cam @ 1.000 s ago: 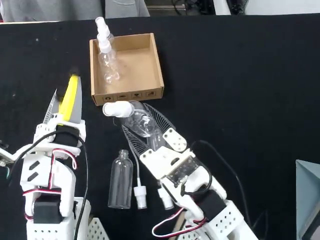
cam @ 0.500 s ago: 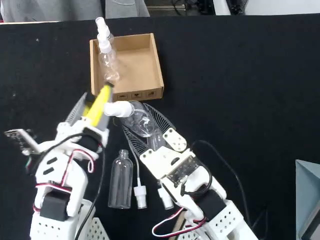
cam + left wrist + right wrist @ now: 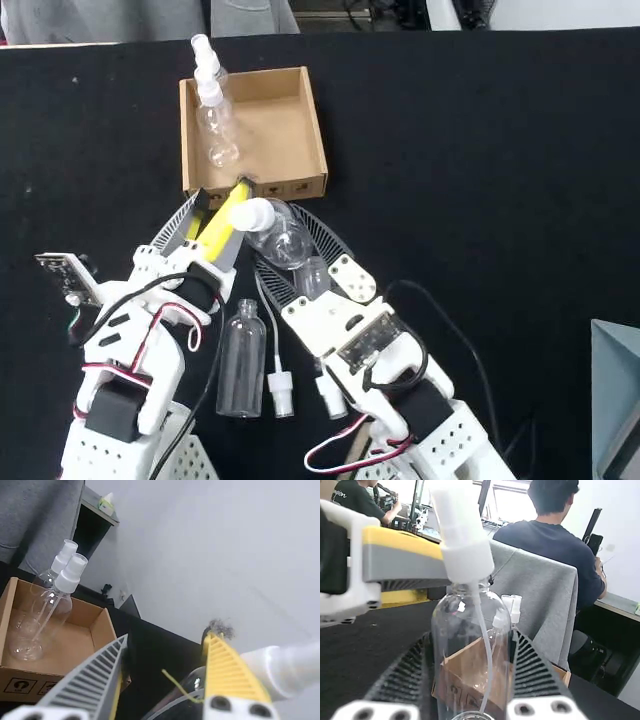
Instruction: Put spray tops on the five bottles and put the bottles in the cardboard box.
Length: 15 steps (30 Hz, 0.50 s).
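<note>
The right jaws hug a bottle (image 3: 285,243) just in front of the cardboard box (image 3: 272,130). The left jaws are spread wide beside its spray top (image 3: 254,214); a bump might knock that top off.

Two capped bottles (image 3: 215,125) are standing in the cardboard box's (image 3: 318,130) left side. Just before the box, my right hand (image 3: 272,236) is holding a bottle (image 3: 283,240), my left hand (image 3: 219,192) sitting just left of its spray top (image 3: 252,214). Nearer me, an uncapped bottle (image 3: 241,360) is lying on the table (image 3: 480,150), a loose spray top (image 3: 281,386) just right of it.
</note>
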Each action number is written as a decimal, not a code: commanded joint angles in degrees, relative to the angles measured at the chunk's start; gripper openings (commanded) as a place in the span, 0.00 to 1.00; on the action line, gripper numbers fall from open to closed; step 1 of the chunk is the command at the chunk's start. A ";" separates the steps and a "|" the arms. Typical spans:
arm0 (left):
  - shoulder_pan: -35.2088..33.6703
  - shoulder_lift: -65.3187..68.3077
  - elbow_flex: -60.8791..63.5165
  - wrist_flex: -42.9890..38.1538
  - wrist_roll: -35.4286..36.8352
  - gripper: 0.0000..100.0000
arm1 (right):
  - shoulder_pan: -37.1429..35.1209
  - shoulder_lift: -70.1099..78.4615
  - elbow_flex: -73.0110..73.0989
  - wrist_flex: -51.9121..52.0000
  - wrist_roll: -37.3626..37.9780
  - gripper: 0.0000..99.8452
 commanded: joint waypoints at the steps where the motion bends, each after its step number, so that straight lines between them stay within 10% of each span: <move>1: 1.80 -0.53 -1.19 -0.97 -0.70 0.22 | -1.14 -2.51 -0.04 -1.05 0.09 0.06; 15: 9.19 -0.53 -4.44 6.77 -4.48 0.22 | 1.14 -2.51 0.04 -0.97 -0.18 0.06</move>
